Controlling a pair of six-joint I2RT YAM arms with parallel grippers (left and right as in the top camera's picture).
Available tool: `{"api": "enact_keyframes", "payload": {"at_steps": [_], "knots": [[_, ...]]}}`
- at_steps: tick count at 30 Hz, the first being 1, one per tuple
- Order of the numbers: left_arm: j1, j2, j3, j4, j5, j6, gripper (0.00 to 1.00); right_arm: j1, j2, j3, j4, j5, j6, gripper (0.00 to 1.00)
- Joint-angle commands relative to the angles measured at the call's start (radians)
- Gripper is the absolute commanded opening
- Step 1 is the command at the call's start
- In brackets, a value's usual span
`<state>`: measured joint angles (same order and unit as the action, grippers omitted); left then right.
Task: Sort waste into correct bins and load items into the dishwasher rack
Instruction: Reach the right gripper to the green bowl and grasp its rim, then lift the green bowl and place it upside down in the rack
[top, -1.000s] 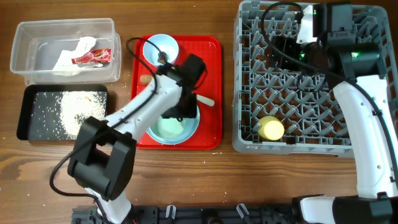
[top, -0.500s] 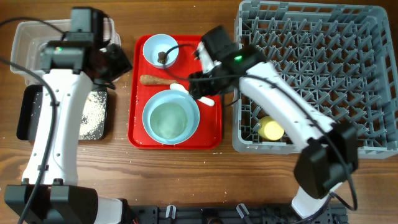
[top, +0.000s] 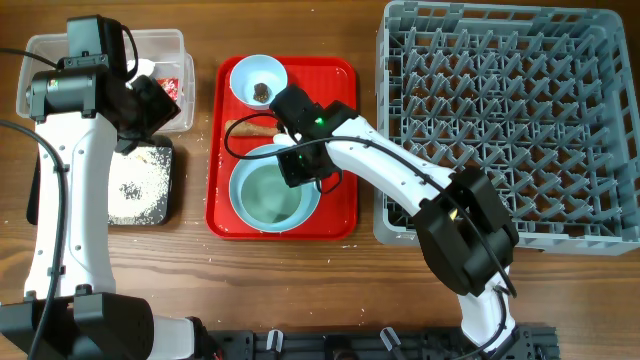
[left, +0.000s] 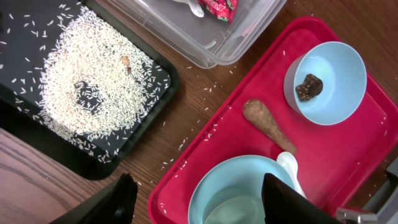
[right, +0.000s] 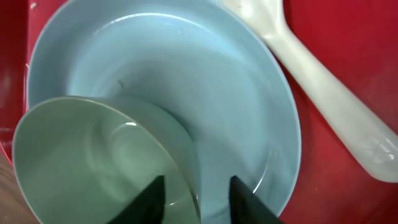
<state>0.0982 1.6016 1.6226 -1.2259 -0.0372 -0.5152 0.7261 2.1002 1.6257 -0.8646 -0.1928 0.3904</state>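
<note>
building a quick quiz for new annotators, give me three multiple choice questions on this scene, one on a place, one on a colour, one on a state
1. Where is the dark brown food lump?
A) in the small bowl on the red tray
B) in the clear tub
C) in the rack

2. What colour is the tray holding the rice?
A) red
B) black
C) grey

3. How does the right end effector stand?
A) clamped on the spoon
B) fingers either side of the pale bowl rim, the bowl sitting in the plate
C) raised over the rack

Answers:
1 A, the left wrist view shows the lump inside the small bowl.
2 B, the grains lie spread on the black tray.
3 B, the right wrist view shows the rim passing between the two fingers.
</note>
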Motion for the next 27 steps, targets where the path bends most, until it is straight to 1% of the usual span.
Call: {"api": "enact_keyframes", "payload": {"at_steps": [1,2,4,6,7,10,11,13,15,18,21,24,26,27], "knots": [[0.006,-0.002,0.006,-0.001,-0.021,-0.013,0.66,0.007,0.014,-0.004,0.008,0.02,0.003,0.19],[0.006,-0.002,0.006,-0.001,-0.021,-0.013,0.66,0.007,0.014,-0.004,0.01,0.021,0.002,0.16],[0.006,-0.002,0.006,-0.001,-0.021,-0.013,0.66,0.007,0.018,-0.004,0.016,0.02,0.002,0.16],[0.006,-0.002,0.006,-0.001,-0.021,-0.013,0.66,0.007,0.026,-0.006,0.016,0.02,0.002,0.24],[0.006,-0.002,0.006,-0.002,-0.021,-0.013,0.66,0.007,0.031,-0.009,0.016,0.02,0.003,0.25],[0.006,-0.002,0.006,-0.002,-0.021,-0.013,0.67,0.007,0.038,-0.017,0.018,0.02,0.003,0.25],[0.006,-0.002,0.006,-0.002,-0.021,-0.013,0.67,0.007,0.037,-0.017,0.021,0.02,0.003,0.24],[0.006,-0.002,0.006,-0.001,-0.021,-0.013,0.67,0.006,0.037,-0.017,0.023,0.02,0.006,0.18],[0.006,-0.002,0.006,-0.001,-0.021,-0.013,0.68,0.006,0.037,-0.017,0.027,0.02,0.005,0.05],[0.006,-0.002,0.006,-0.001,-0.021,-0.013,0.7,0.004,0.027,-0.016,0.023,0.02,0.005,0.04],[0.006,-0.002,0.006,-0.002,-0.02,-0.014,0.71,-0.025,-0.059,0.012,-0.012,0.044,0.0,0.04],[0.006,-0.002,0.006,-0.002,-0.021,-0.014,0.72,-0.1,-0.241,0.032,-0.018,0.146,-0.003,0.04],[0.006,-0.002,0.006,0.0,-0.021,-0.014,0.72,-0.184,-0.386,0.031,-0.025,0.319,0.008,0.04],[0.006,-0.002,0.006,0.003,-0.021,-0.014,0.72,-0.219,-0.428,0.031,-0.028,0.401,0.018,0.04]]}}
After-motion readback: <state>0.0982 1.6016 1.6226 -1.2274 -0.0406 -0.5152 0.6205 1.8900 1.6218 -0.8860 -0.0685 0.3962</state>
